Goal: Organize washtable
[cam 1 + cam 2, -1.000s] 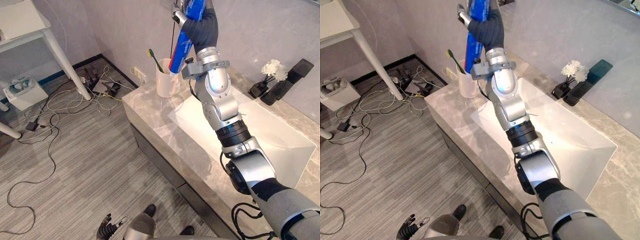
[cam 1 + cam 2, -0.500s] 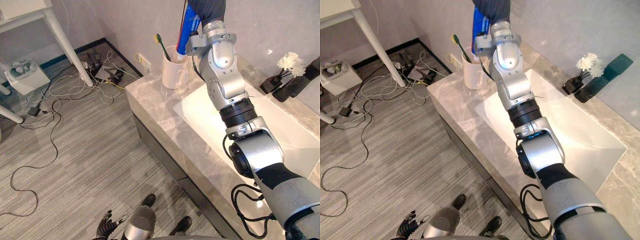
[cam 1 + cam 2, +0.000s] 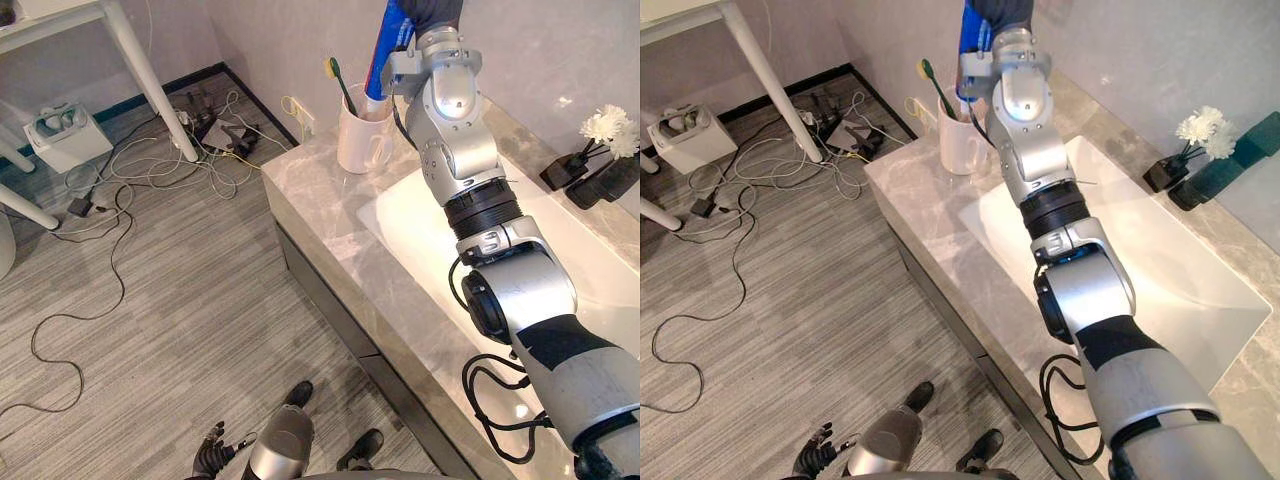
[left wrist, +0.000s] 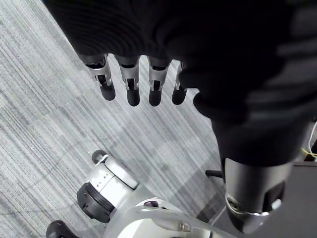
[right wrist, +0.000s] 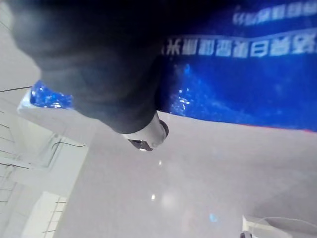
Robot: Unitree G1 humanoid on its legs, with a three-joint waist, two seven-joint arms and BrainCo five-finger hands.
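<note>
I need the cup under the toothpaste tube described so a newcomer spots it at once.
Start at the marble counter with the white sink. At its far left corner stands a white handled mug. It alone holds a green toothbrush, and the blue toothpaste tube in the right hand meets its rim.

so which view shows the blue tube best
The left eye view: the tube shows along most of its length, down to the mug rim. The right eye view shows a narrow strip of it; the right wrist view shows its blue side from very close.
</note>
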